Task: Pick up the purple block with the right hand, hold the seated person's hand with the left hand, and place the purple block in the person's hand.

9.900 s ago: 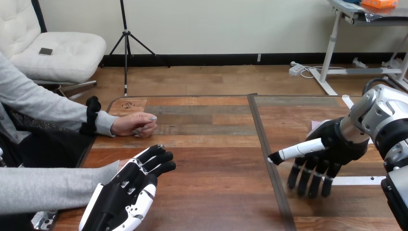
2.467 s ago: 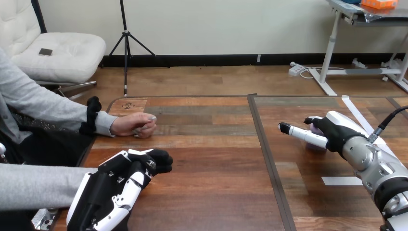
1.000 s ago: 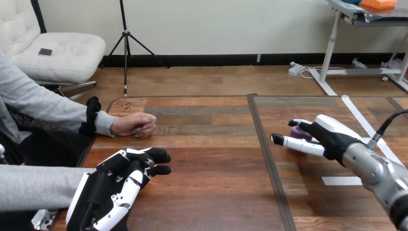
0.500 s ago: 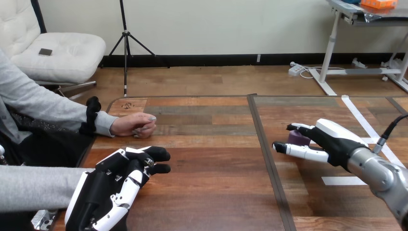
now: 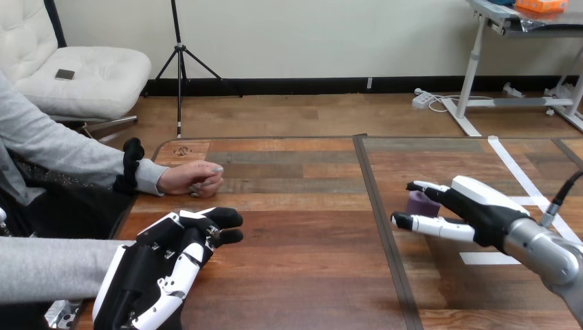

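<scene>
Here, in the head view, the robot's right hand [image 5: 481,206] reaches in from the right edge, out over the right half of the desk [image 5: 295,206], with its white back turned up. The purple block [image 5: 417,203] sits in the grasp of this hand, pinched between a finger [image 5: 427,186] on its far side and the thumb [image 5: 433,225] on its near side, both pointing toward the left. Whether the block clears the desk or rests on it cannot be told. A dark seam [image 5: 375,199] runs across the desk just left of the thumb's tip, and a strip of white tape [image 5: 487,258] lies on the wood near the right forearm.

The left hand [image 5: 155,275] lies at the lower left, knuckles up, over the end of a grey sleeve [image 5: 48,265] that comes in from the left edge. The part of the person beneath it is hidden, so it cannot be told whether this hand grasps anything.

Further back on the left, the person's hand [image 5: 192,179] rests on the desk, loosely closed, well apart from both robot hands and from the block.
</scene>
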